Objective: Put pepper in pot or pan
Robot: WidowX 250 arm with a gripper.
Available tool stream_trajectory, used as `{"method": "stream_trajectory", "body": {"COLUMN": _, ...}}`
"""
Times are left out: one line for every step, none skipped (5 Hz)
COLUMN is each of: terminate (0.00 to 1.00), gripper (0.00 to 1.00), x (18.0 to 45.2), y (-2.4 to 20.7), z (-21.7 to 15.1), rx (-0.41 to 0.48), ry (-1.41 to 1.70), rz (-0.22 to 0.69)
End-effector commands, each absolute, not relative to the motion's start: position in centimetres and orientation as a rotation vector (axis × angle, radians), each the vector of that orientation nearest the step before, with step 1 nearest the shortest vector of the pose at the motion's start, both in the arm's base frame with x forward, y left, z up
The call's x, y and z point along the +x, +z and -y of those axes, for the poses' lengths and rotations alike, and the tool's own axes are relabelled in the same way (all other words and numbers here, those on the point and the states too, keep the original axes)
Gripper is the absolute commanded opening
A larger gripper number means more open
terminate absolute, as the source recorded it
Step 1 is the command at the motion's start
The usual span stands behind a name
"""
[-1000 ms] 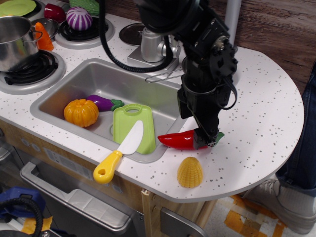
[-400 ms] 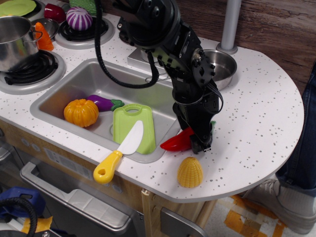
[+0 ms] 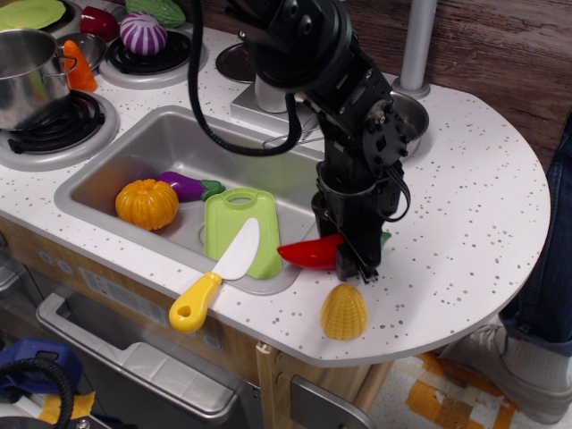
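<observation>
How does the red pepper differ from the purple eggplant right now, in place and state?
The pepper is glossy red and gripped by the gripper, hanging over the sink's front right rim; the eggplant is purple and lies loose inside the sink beside the orange pumpkin. The pepper looks longer, with a pointed tip; the eggplant is stubbier. Both have green stem ends.

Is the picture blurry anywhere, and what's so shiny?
In the observation.image view everything looks sharp, even the gripper holding the red pepper; bright glare sits on the steel pot and the small silver pan, and the pepper has a glossy highlight.
</observation>
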State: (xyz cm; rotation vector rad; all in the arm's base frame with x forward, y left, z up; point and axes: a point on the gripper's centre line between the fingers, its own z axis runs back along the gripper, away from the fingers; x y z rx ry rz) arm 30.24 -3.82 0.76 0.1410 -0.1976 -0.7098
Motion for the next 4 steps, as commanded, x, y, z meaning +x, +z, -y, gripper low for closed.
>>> {"method": "stream_trajectory", "body": {"terminate": 0.0, "gripper": 0.0, "x": 34.5, "y": 6.5, "z": 2.3, "rx": 0.219, "ry": -0.734, "rz": 0.298}}
{"method": "stream_trajectory", "body": {"terminate": 0.0, "gripper": 0.0, "x": 38.4, "y": 8.2, "z": 0.5, "rx": 0.233, "ry": -0.793, "rz": 0.342}}
{"method": "stream_trajectory", "body": {"terminate": 0.0, "gripper": 0.0, "x": 41.9, "y": 8.7, "z": -0.2, "rx": 0.243, "ry": -0.831, "rz": 0.395}}
{"method": "stream_trajectory", "body": {"terminate": 0.0, "gripper": 1.0, "x": 44.1, "y": 8.1, "z": 0.0, "rx": 0.288, "ry": -0.852, "rz": 0.47}}
